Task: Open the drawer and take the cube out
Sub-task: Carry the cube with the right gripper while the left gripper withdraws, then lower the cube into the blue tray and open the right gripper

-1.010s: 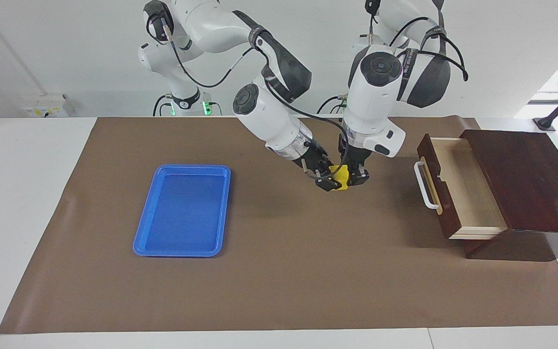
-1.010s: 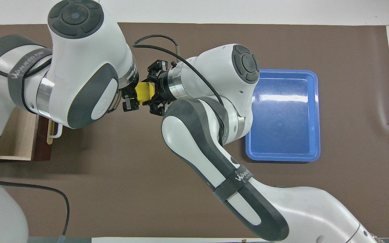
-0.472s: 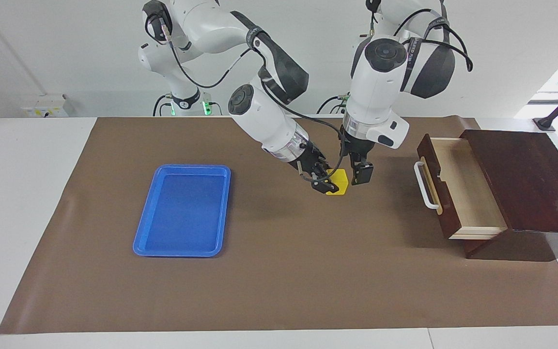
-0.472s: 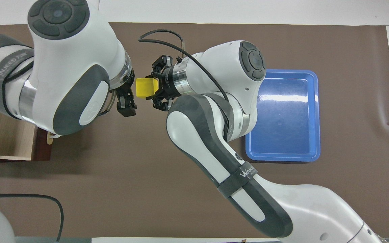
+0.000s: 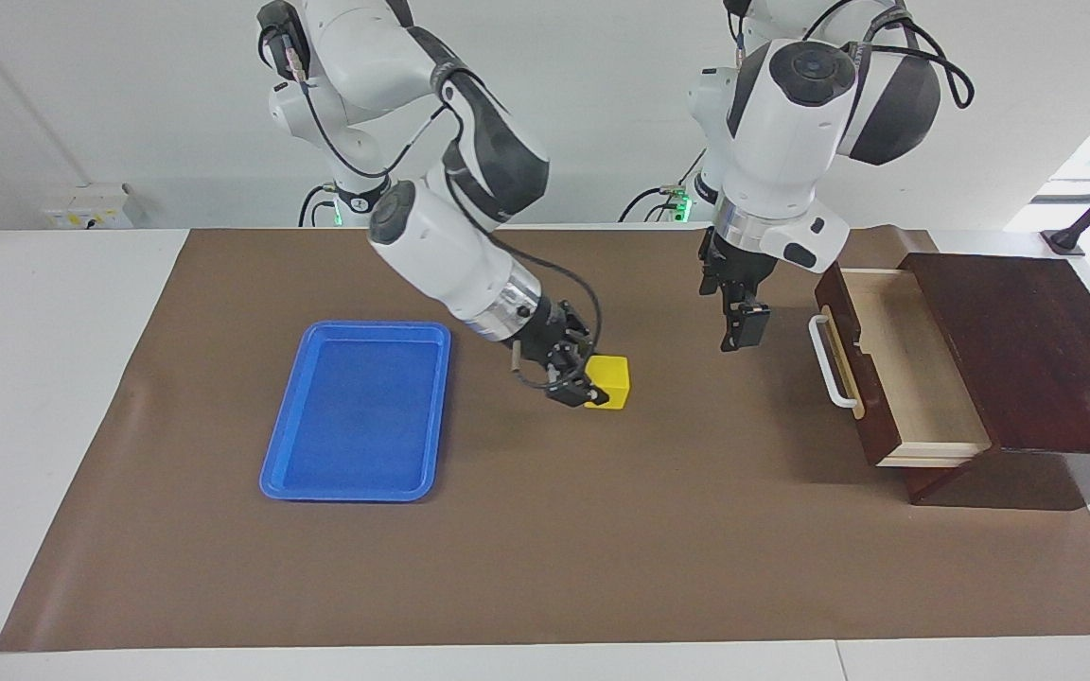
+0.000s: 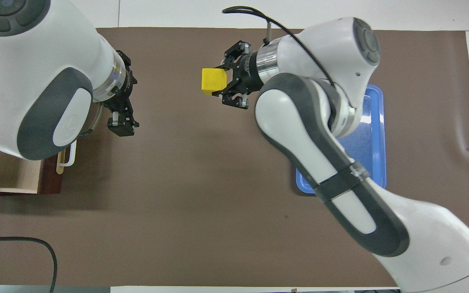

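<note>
Right claw (image 5: 588, 381) has the yellow cube (image 5: 610, 381), drawer (image 5: 895, 364) hanging open

The right claw's fingers are clamped on the cube, holding it up over the brown mat (image 5: 545, 549) somewhere between the blue tray (image 5: 356, 409) and the drawer. The left claw (image 5: 744, 326) hangs in the air with its fingers apart, holding nothing, just in front of the drawer's white handle (image 5: 829, 364). The drawer is pulled out of its dark wooden box (image 5: 1028, 355) at the left arm's end of the worktop, pale inside showing
</note>
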Action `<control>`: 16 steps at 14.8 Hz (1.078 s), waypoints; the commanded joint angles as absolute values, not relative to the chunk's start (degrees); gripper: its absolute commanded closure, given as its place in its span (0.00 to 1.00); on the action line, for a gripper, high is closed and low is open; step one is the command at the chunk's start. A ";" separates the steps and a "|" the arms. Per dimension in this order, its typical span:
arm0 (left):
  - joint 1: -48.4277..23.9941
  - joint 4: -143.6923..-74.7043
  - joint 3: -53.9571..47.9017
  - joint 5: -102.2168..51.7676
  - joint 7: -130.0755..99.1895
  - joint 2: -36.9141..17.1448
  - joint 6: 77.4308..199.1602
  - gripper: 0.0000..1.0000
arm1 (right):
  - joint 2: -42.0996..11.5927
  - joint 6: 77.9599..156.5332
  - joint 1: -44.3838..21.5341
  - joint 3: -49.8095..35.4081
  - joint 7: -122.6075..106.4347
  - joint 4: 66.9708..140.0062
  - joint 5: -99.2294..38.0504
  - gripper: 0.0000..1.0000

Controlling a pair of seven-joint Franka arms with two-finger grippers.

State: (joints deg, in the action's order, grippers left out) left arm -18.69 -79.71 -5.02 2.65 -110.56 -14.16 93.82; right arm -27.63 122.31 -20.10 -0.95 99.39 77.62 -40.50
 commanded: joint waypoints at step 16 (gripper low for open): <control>0.95 -114.70 -4.92 4.04 -84.39 -3.25 124.01 0.00 | -9.24 116.09 3.96 -1.49 57.50 117.40 -50.09 1.00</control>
